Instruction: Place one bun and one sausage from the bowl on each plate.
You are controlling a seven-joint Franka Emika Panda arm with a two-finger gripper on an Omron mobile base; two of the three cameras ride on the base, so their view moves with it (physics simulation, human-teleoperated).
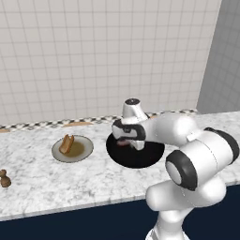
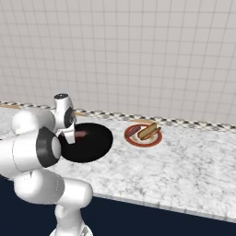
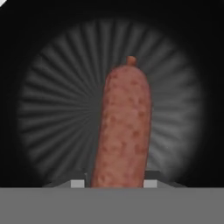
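The white arm's two-finger gripper hangs low over the wide, shallow, plain black bowl on the speckled white marble counter, and in the hand view a reddish-brown mottled sausage lies lengthwise on the bowl's ribbed floor, its near end running down between the two small light grey finger tips; the tips stand one on each side of it, but whether they already press on it or are only spread around it I cannot tell. In the right base view the sausage shows as a reddish streak in the bowl just beside the hand. The small white round plate with a red rim, near the bowl on the arm's right, already carries a tan bun with a darker sausage alongside; the small beige-grey plate with a brownish centre, near the bowl on the arm's left, carries a bun and, as far as I can see, no sausage. So I judge the step in hand to be the pickup of the last sausage, meant for the beige-grey plate; the next move calls for a firm pinch across the sausage's width, a straight lift clear of the bowl's rim, then a carry leftward to set it beside that bun.
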